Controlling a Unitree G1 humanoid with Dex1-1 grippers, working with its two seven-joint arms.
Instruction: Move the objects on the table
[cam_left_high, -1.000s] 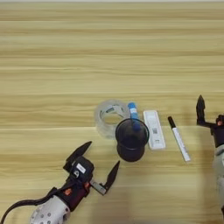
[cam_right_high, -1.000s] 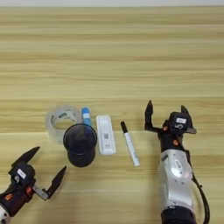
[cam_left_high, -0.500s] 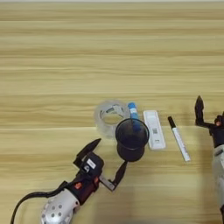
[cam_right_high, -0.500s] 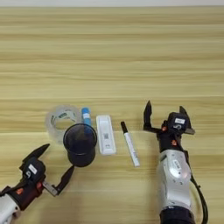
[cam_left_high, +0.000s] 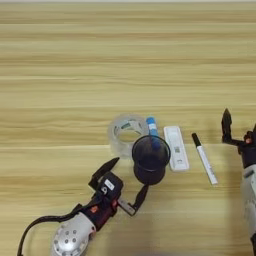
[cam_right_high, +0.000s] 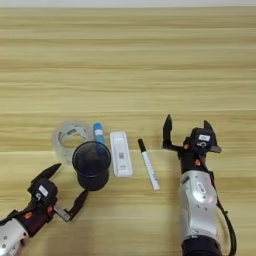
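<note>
A light wooden tabletop (cam_left_high: 125, 60) fills the scene. Nearest, the left tool (cam_left_high: 127, 182) is spread open just beside the dark cup (cam_left_high: 150, 160), while the right tool (cam_right_high: 186, 131) stands open right of the marker (cam_right_high: 149, 166). Behind the cup lie the tape roll (cam_left_high: 125, 134) and blue tube (cam_left_high: 152, 131), with the white cassette (cam_left_high: 176, 155) alongside.

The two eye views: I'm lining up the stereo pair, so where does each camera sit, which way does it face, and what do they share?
Left eye view: on the head, looking down at the table; the left pincer shows whole, the right only at the edge.
Right eye view: same spot, reaching further right; the right pincer shows whole, the left sits in the corner.
Shared: cup, tape roll, blue tube, cassette, marker.
</note>
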